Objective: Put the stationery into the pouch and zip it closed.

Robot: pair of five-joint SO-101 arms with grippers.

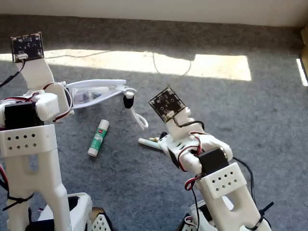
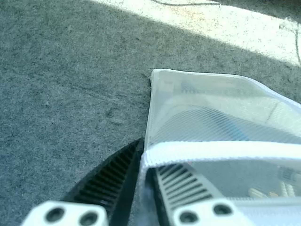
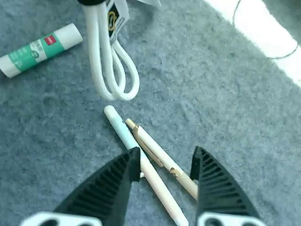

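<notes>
**Soft pouch held up, two pens waiting under open jaws**

From up high, I see one white see-through mesh pouch lifted a little off the grey fuzzy carpet. The left arm holds it at one end. A white strap loop hangs from the other end. One green and white plastic glue stick lies on the carpet near the pouch. The tips of the pens poke out beside the right arm.

From the left wrist, the left gripper is pinched tight on the pouch's thick white edge. The pouch looks light, soft and floppy, so I think that stiff edge is the best place to hold it. Some things show through the mesh, but I cannot tell what they are.

From the right wrist, the right gripper has its jaws partly open and holds nothing. It hangs right over two thin cream pens, one with a pale blue part and one with a clip. They lie side by side, touching. They look hard, smooth and light, and may roll, so I would grab one across its middle. The glue stick lies well apart from them, and it looks round and easy to roll too. The strap loop hangs just beside the pens.

So I count one pouch, one glue stick and two pens.
</notes>
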